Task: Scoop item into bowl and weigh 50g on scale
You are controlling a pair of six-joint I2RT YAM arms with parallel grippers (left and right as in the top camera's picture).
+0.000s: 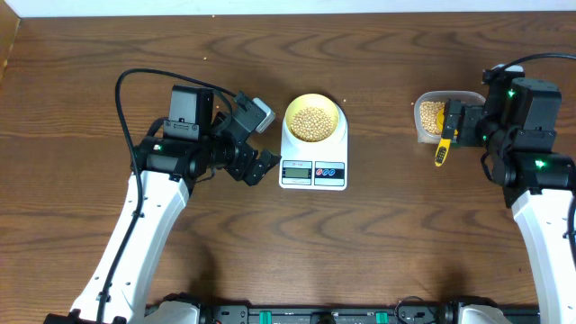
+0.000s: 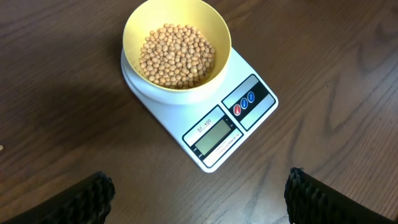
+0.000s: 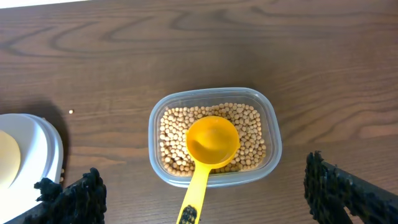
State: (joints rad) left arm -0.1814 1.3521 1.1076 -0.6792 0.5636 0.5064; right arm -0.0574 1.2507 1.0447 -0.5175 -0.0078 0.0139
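Note:
A pale-yellow bowl (image 1: 313, 121) (image 2: 177, 53) holding tan beans (image 2: 177, 56) stands on the white scale (image 1: 313, 171) (image 2: 217, 134). My left gripper (image 1: 261, 139) (image 2: 199, 193) hovers just left of the scale, open and empty. A clear container (image 1: 435, 115) (image 3: 214, 137) of beans sits to the right. In it lies a yellow scoop (image 1: 441, 148) (image 3: 211, 146), its empty cup on the beans and its handle over the near rim. My right gripper (image 1: 454, 124) (image 3: 205, 186) is open, with the handle well below its wide-apart fingers and untouched.
The scale's edge (image 3: 37, 149) shows at the left of the right wrist view. A stray bean (image 3: 71, 112) lies on the wooden table between scale and container. A black cable (image 1: 121, 99) loops behind the left arm.

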